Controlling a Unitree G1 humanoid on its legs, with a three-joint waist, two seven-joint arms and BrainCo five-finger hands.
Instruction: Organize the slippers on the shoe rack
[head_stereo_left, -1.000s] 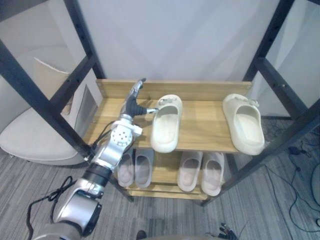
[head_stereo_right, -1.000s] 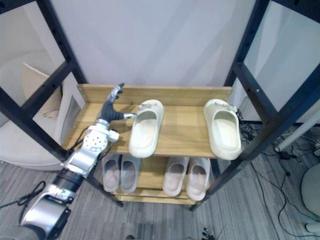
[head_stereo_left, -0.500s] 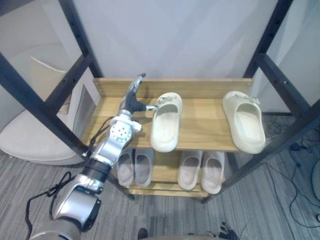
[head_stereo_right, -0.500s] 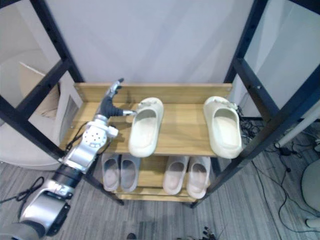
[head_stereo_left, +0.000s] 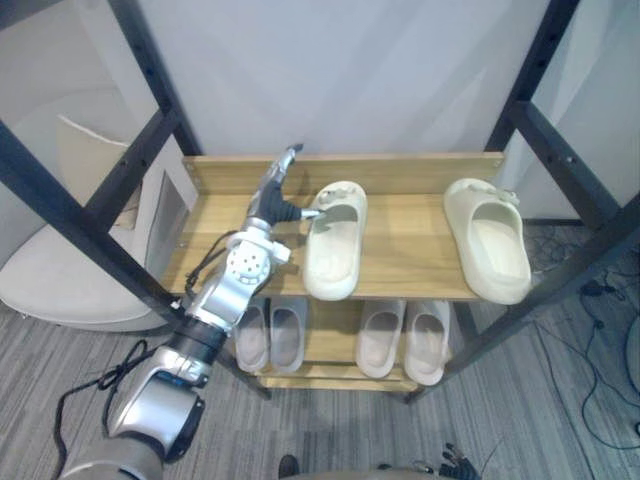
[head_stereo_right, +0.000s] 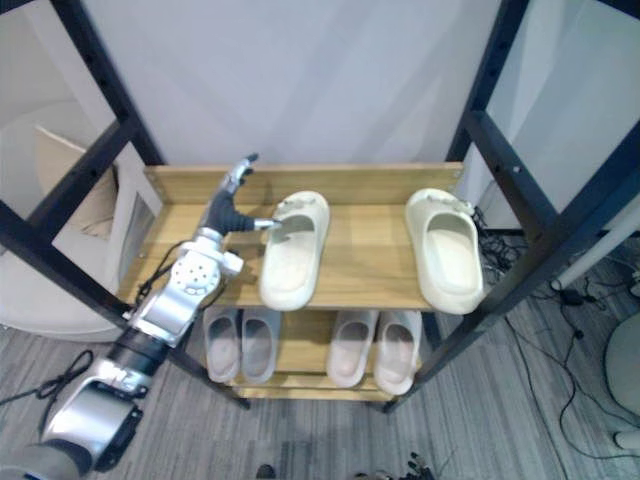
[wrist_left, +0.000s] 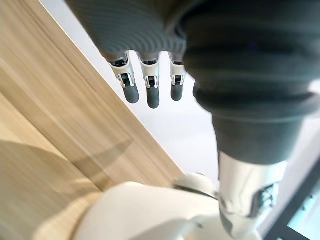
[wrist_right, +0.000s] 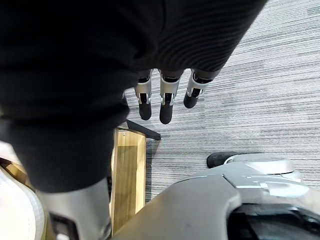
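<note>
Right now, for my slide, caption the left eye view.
Open left hand, thumb against a cream slipper on the rack's top shelf; the second slipper lies apart at the right.

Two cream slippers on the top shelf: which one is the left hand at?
The left cream slipper: the open left hand has its thumb at its toe strap. The right cream slipper lies alone at the far end of the top shelf.

1. Shoe rack (head_stereo_left: 405, 240): wooden top shelf bearing 2 cream slippers, well apart.
2. Left hand (head_stereo_left: 272, 198): fingers straight toward the far rail, thumb tip against the left cream slipper (head_stereo_left: 332, 245).
3. Right cream slipper (head_stereo_left: 487, 245): at the shelf's right end.
4. Lower shelf: left grey pair (head_stereo_left: 268, 335) and right pale pink pair (head_stereo_left: 405, 342), side by side.
</note>
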